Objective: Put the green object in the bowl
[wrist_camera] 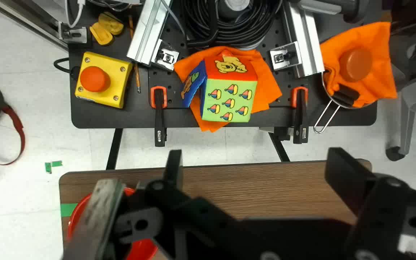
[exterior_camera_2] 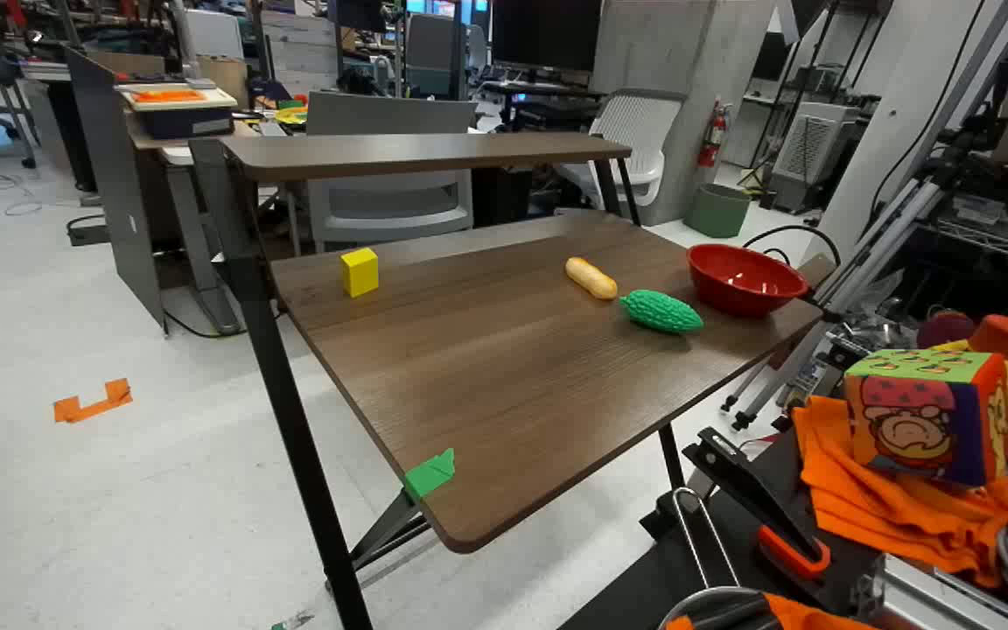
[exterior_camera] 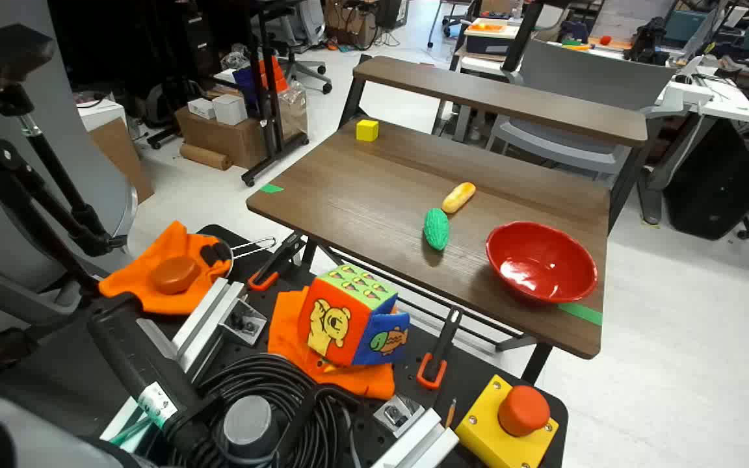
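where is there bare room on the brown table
The widest bare patch lies between the yellow block, the green tape farthest from the bowl, and the green object. It's crowded toward the bowl, with the yellow-orange piece close to the green object.

Above the green object (exterior_camera: 436, 229) the way is open; the yellow-orange piece (exterior_camera: 458, 197) crowds one end. Bare tabletop (exterior_camera: 468, 242) separates object from bowl (exterior_camera: 540, 260), whose wall blocks a low slide; a raised shelf (exterior_camera: 498, 99) obstructs one long side.
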Controlling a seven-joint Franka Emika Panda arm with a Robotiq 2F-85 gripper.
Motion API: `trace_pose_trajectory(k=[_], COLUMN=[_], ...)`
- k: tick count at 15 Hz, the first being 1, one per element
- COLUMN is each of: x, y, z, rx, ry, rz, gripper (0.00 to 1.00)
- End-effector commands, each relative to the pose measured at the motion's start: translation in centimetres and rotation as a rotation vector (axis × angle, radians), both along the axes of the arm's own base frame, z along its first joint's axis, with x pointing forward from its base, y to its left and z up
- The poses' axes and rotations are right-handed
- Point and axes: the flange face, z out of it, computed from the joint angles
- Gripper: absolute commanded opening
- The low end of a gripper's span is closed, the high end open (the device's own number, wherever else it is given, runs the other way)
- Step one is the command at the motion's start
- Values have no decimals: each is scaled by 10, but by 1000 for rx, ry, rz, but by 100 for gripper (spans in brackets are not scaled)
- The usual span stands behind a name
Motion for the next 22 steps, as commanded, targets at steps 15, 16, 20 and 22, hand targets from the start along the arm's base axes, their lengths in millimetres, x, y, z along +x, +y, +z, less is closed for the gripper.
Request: trace_pose_trajectory(k=[15, 16, 20, 22], x=[36, 46, 84, 100], y=[17, 20, 36, 44], z=[-50, -64, -127, -156], rx=[-42, -48, -98, -118], ry=[-71, -79, -106, -127], rz=[18, 21, 63, 82], gripper=[100, 100, 100, 100])
